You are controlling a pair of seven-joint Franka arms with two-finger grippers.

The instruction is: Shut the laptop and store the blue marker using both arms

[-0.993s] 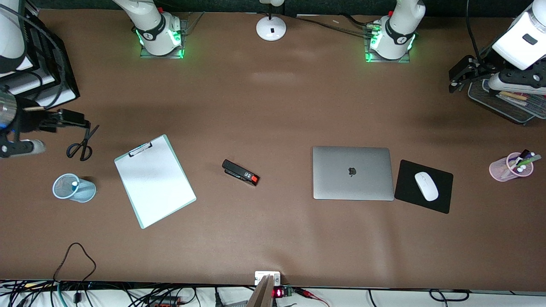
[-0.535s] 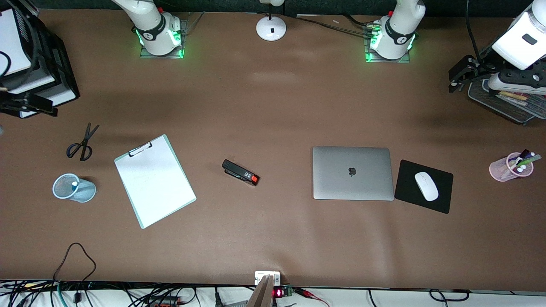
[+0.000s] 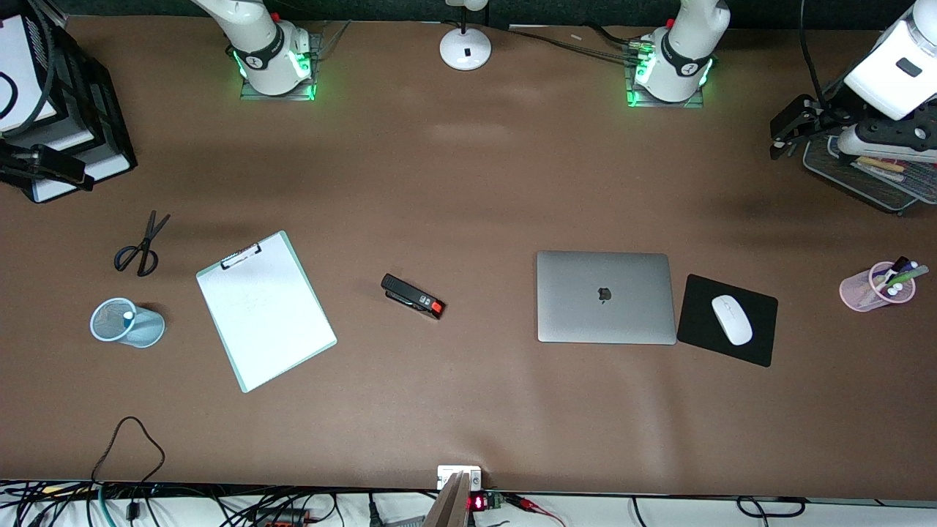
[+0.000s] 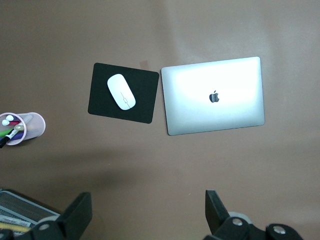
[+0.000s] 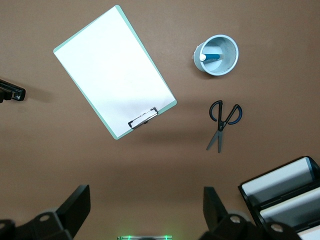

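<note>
Right gripper (image 3: pixel 45 165) has pulled back since a second ago, from over the black-handled scissors (image 3: pixel 139 249) to over the black stacked file tray (image 3: pixel 110 139). Left gripper (image 3: pixel 794 128) is unchanged, and nothing on the table has moved.

Clock read on the front view, 12 toward the bases.

- **Nearest the camera:** white clipboard with mint-green edge (image 3: pixel 265 311). At its 9 o'clock is the pale blue mesh pen cup (image 3: pixel 126 323).
- **Marker:** the blue marker (image 5: pixel 212 57) sits inside that cup with its white tip showing.
- **Laptop:** the silver-grey slim laptop (image 3: pixel 605 296) is at 4 o'clock of table centre, lid flat down and logo up. A black mouse pad (image 3: pixel 703 333) with a white mouse (image 3: pixel 732 319) lies just beside it at 3 o'clock.
- **Other items:** black stapler with red end (image 3: pixel 413 296) lies between clipboard and laptop. A pink pen cup (image 3: pixel 871 289) stands at the left arm's end.
- **Left gripper:** hangs beside the grey mesh tray (image 3: pixel 889 197), fingers (image 4: pixel 76 216) spread wide and holding nothing.
- **Right gripper:** its fingers (image 5: pixel 75 205) are also spread wide and empty.

Step, as I judge it: both goals look met, so the arms are retracting. The next move only calls for parking the arms, with no grasp needed.
</note>
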